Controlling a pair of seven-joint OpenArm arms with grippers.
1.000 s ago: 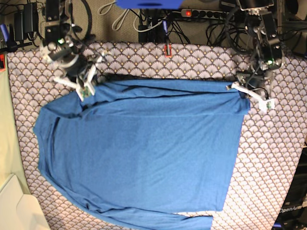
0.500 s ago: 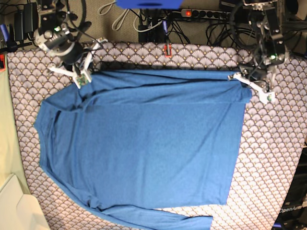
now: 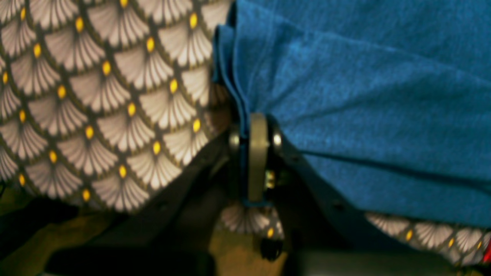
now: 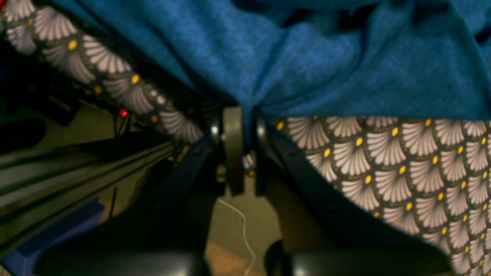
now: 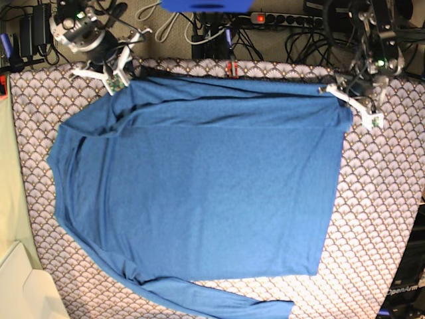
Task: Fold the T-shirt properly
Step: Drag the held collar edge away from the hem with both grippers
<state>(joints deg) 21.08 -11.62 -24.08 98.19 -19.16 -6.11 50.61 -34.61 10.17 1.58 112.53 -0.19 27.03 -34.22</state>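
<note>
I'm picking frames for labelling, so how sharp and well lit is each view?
Base view: evenly lit and fairly sharp, the T-shirt clear on the patterned tablecloth. Left wrist view: soft and blurred, dark at the bottom around the left gripper. Right wrist view: dimmer, blurred, heavy shadow lower left near the right gripper.

No lettering is fully legible anywhere, only faint, unreadable pale print on the dark frame [image 5: 402, 291] at the table's edge, well away from both grippers.
</note>
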